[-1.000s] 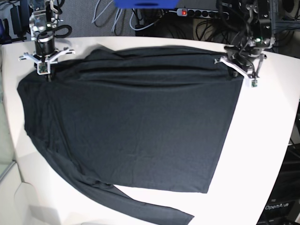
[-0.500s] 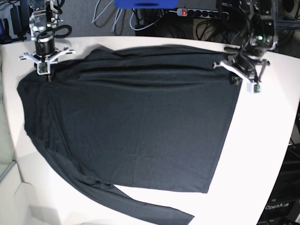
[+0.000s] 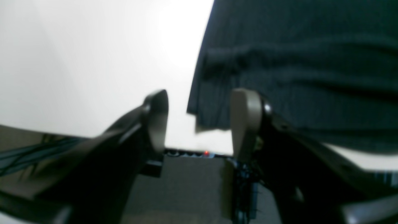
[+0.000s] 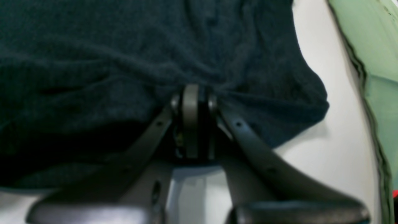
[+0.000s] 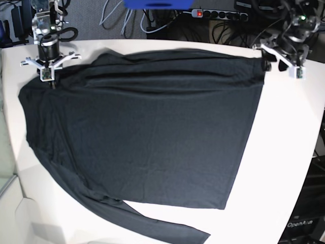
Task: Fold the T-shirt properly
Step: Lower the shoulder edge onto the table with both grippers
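I see the T-shirt (image 5: 147, 132) spread flat across the white table (image 5: 289, 152), black, long-sleeved, covering most of the tabletop. One sleeve trails off toward the near edge of the table in the base view. Soft folds bunch along the far edge of the fabric.

My right gripper (image 4: 194, 102) is pinched closed on the T-shirt: in the right wrist view the two fingers meet with almost no gap, and the knit gathers into creases right at the tips. In the base view this gripper (image 5: 46, 76) sits at the far corner of the garment on that view's left, raised above the tabletop.

My left gripper (image 3: 199, 121) has its jaws spread apart with nothing between them. In the left wrist view I see bare table and the T-shirt's (image 3: 295, 62) corner edge through the gap; the fabric lies below, not touching either finger as far as I can tell. In the base view this gripper (image 5: 284, 61) sits just beside the garment's far corner on that view's right, over the table edge near the cables (image 5: 228, 28) and power strip (image 5: 218, 13).
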`<state>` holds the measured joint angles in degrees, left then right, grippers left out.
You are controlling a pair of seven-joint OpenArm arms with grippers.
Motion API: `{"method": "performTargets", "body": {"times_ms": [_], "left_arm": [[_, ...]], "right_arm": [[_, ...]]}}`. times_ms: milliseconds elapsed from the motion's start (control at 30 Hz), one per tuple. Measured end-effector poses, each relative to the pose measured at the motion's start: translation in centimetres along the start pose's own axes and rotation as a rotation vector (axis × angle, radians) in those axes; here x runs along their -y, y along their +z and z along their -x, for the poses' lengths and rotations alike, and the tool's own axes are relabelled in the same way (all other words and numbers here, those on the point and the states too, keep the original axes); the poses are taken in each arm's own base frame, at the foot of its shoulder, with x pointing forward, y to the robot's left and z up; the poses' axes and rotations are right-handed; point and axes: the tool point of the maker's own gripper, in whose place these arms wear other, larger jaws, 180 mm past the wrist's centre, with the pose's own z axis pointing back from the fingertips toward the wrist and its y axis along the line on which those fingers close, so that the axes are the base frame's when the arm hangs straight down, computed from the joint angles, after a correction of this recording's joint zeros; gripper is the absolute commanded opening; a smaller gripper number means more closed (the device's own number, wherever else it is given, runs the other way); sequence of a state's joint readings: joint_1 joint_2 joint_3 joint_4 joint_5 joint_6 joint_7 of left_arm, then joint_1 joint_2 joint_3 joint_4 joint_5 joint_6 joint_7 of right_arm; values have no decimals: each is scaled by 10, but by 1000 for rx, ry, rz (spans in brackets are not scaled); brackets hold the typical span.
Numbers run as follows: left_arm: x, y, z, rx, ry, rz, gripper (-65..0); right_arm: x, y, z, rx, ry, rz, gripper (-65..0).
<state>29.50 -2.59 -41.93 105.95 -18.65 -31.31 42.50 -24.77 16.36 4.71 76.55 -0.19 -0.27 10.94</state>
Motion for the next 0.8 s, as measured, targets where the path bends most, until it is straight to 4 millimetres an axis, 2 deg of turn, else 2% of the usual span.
{"method": "performTargets", "body": {"times_ms": [133, 300, 800], "left_arm": [[10, -7, 8, -24, -19, 63, -324], [2, -25, 40, -113, 65, 69, -324], [-6, -33, 35, -83, 109, 57, -324]], "right_arm": [[0, -1, 0, 0, 0, 1, -623], [0, 0, 0, 1, 0, 0, -623], [0, 0, 0, 0, 1, -1, -623]]}}
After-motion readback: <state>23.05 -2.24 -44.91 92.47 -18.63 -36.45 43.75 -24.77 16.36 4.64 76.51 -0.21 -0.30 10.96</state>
